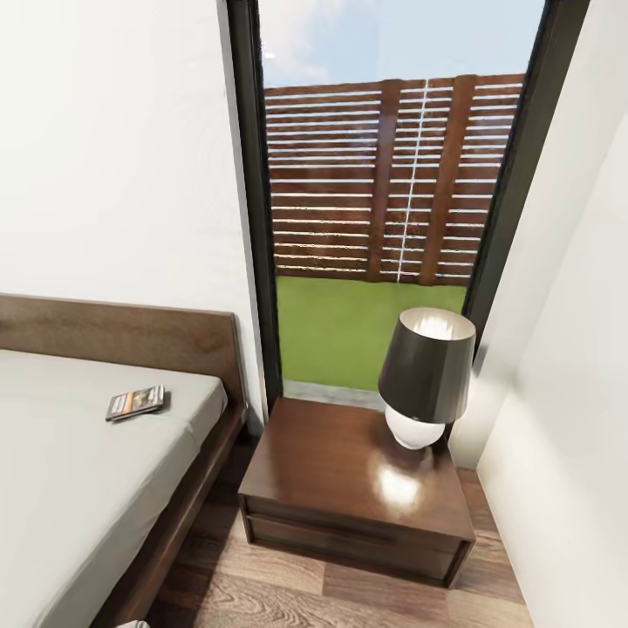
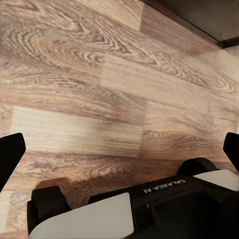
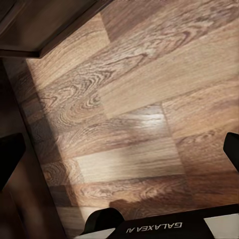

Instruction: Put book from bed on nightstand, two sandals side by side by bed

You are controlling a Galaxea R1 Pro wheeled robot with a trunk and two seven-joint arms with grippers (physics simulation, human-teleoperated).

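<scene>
The book [image 1: 137,403], dark with an orange band, lies flat on the light-grey mattress of the bed [image 1: 70,488], close to the headboard [image 1: 131,336]. The nightstand [image 1: 340,475], glossy dark brown with drawer fronts, stands right of the bed under the window. The sandals are out of view. My left gripper [image 2: 119,149] hangs open over bare wood-plank floor, its black fingertips [image 2: 10,154] far apart. My right gripper [image 3: 119,152] is also open above the floor, with nothing between its fingers [image 3: 232,149].
A lamp [image 1: 426,375] with a dark shade and white base stands on the nightstand's back right corner. A tall black-framed window [image 1: 384,174] shows fence and lawn. A white wall [image 1: 567,419] closes in on the right. Dark furniture edges [image 3: 45,25] border the floor in both wrist views.
</scene>
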